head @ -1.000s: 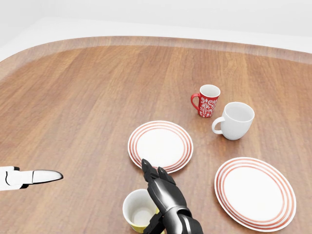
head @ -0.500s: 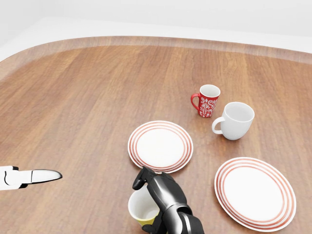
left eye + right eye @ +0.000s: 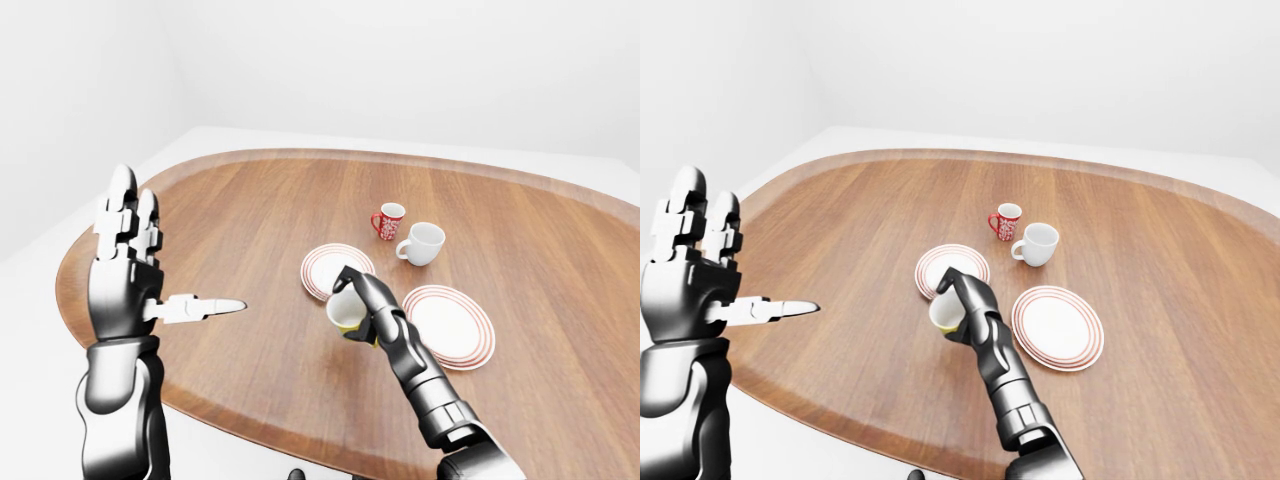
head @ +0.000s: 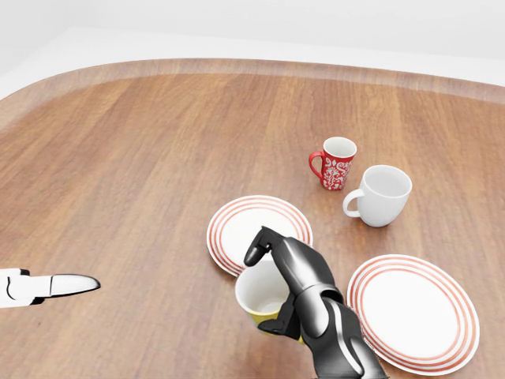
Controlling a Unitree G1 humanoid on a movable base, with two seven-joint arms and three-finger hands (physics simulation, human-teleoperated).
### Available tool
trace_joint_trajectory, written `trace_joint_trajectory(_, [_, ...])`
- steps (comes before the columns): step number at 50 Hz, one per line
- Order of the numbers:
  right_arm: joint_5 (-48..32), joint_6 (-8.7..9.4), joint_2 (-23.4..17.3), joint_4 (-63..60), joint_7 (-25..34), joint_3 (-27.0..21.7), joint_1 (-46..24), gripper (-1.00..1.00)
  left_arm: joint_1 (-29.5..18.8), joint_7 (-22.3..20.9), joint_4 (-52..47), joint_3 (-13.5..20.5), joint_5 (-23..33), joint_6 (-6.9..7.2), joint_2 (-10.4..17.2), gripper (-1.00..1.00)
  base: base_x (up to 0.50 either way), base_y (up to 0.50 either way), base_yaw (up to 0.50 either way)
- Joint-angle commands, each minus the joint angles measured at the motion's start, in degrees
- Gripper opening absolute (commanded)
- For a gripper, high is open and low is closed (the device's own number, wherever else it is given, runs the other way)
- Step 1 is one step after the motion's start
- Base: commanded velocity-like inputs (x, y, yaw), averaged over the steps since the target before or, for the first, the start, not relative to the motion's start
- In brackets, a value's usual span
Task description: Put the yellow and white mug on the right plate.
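Mug (image 4: 264, 294): white upper body, yellow lower part, held in the right hand (image 4: 304, 288), its mouth tipped toward the head view's left; it shows between the two plates, overlapping the lower rim of the left plate (image 4: 237, 223).
Height: in the left-eye view it looks lifted clear of the surface (image 4: 134, 158), though I cannot tell for sure.
Right hand: dark fingers (image 4: 260, 243) clamped round the mug, one over the rim at top, another under the body at bottom.
Left hand (image 3: 125, 275): raised well to the left, holding nothing, fingers spread apart and upright with one pointing sideways.
Right plate (image 4: 413, 313): white with red rings, bare, just right of the hand.
Others: red mug (image 4: 334, 163) and white mug (image 4: 379, 195) stand close together above the plates, well apart from the hand.
Handling: likely a stiff, glazed ceramic, light enough for one hand but slippery and chippable; its tilt could let it rotate in the grip.
Hold: a wrap round the body with one finger over the rim looks soundest; the handle is hidden.
Next: judged, carry it right, level it, and set it down gently mid-plate.
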Motion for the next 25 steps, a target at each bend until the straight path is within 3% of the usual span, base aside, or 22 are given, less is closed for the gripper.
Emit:
trace_joint_trajectory(1, [5.21, 2.12, -4.06, -4.99, 1.25, -3.55, -3.38, -1.00, -0.10, 0.07, 0.49, -0.18, 0.16, 0.00, 0.01, 1.00, 0.00, 0.00, 0.00])
trace_joint_trajectory(5, [6.34, 0.44, -5.30, -2.99, -0.37, -4.68, -4.44, -1.00, -0.10, 0.05, 0.33, -0.17, 0.13, 0.00, 0.03, 1.00, 0.00, 0.00, 0.00])
trace_joint_trajectory(18, [9.27, -1.33, -9.50, 2.96, -3.24, -7.25, -8.72, -1.00, -0.04, 0.07, 0.65, -0.23, 0.19, 0.00, 0.01, 1.00, 0.00, 0.00, 0.00])
trace_joint_trajectory(19, [9.42, -2.32, -10.27, 5.38, -4.17, -7.65, -9.68, -1.00, -0.02, 0.05, 0.77, -0.30, 0.22, 0.00, -0.02, 1.00, 0.00, 0.00, 0.00])
trace_joint_trajectory(25, [10.53, -4.44, -12.94, 11.00, -6.24, -8.78, -12.41, -1.00, 0.07, -0.02, 0.42, -0.13, 0.19, 0.00, -0.02, 1.00, 0.00, 0.00, 0.00])
